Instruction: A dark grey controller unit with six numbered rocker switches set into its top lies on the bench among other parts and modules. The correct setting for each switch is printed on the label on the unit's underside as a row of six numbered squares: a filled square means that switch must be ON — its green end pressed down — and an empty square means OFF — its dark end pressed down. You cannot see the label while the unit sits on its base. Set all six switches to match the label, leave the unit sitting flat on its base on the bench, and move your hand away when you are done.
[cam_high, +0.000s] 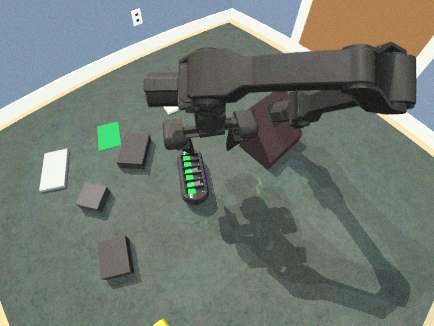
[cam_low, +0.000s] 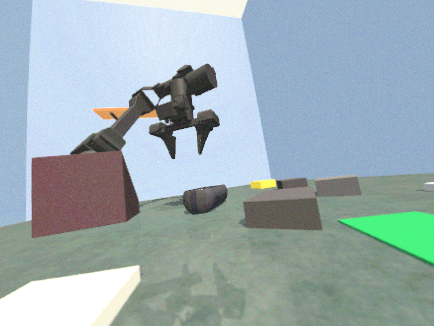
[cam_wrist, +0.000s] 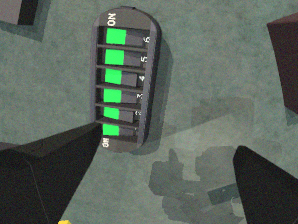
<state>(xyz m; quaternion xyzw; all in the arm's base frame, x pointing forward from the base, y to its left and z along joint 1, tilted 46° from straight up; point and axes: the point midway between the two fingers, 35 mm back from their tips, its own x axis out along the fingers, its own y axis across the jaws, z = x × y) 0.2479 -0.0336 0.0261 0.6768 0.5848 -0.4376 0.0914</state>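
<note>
Rounded dark controller unit, matte bench

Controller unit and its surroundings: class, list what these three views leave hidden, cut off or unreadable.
- Underside label of the controller unit: hidden in every view, since the unit sits on its base.
- Switch numbers: top view, too small and blurred to read.
- Switches: exterior view shows only the unit's side.
- Yellow block: top view, cut by the bottom edge.
- White piece: top view, mostly hidden by the arm.
</note>
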